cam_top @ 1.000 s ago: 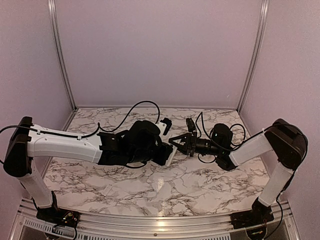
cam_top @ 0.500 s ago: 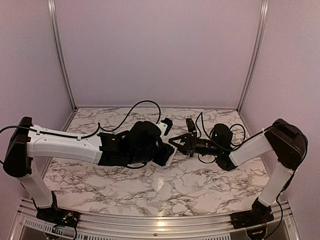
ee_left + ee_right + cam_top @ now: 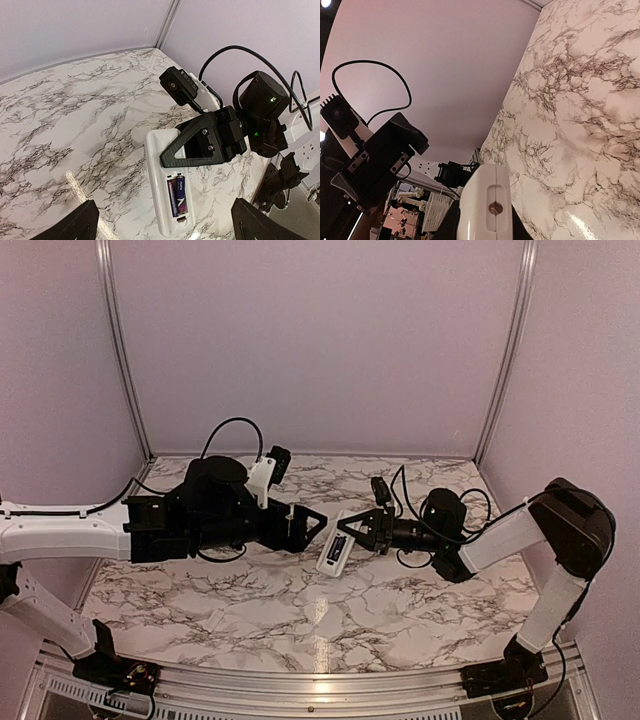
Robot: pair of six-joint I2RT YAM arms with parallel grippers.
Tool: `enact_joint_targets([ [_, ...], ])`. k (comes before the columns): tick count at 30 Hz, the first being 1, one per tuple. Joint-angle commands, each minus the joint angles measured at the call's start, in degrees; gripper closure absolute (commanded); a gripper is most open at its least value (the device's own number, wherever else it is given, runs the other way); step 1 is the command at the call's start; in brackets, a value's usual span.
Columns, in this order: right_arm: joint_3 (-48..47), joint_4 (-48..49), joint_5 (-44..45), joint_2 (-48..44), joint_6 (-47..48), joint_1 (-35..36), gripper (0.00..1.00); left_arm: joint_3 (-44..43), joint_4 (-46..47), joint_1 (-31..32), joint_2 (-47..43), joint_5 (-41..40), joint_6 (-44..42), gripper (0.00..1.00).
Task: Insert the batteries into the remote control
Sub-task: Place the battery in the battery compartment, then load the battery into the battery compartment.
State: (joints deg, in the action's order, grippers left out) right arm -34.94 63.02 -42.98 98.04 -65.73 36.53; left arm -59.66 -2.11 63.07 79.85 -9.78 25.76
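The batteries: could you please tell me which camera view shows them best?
The left wrist view: the batteries lie side by side in the open compartment of the remote control. The top external view shows only a dark speck on the remote control; the right wrist view shows none of them.

- Remote (image 3: 157,190): plain white.
- Batteries (image 3: 176,196): black with purple bands.
- Table (image 3: 75,125): white marble pattern, grey veins.
- Walls (image 3: 320,340): pale lilac.
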Motion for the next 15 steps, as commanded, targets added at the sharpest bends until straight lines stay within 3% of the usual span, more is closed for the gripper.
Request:
enact_joint_targets([
  [1,-1.3,1.6,-2.5,0.1,1.0,0.7,1.00,5.4,4.2,-1.0,-2.9,12.3,-8.6,0.06],
  [8,-7.2,-11.8,-7.1,1.0,7.1,3.7,1.00,10.6,2.2,1.3,-9.4,10.2,-38.3,0.32],
  [15,-11.4,-21.0,-8.4,2.5,10.8,8.5,1.00,11.1,-1.5,3.4,-9.3,8.0,-51.2,0.54],
])
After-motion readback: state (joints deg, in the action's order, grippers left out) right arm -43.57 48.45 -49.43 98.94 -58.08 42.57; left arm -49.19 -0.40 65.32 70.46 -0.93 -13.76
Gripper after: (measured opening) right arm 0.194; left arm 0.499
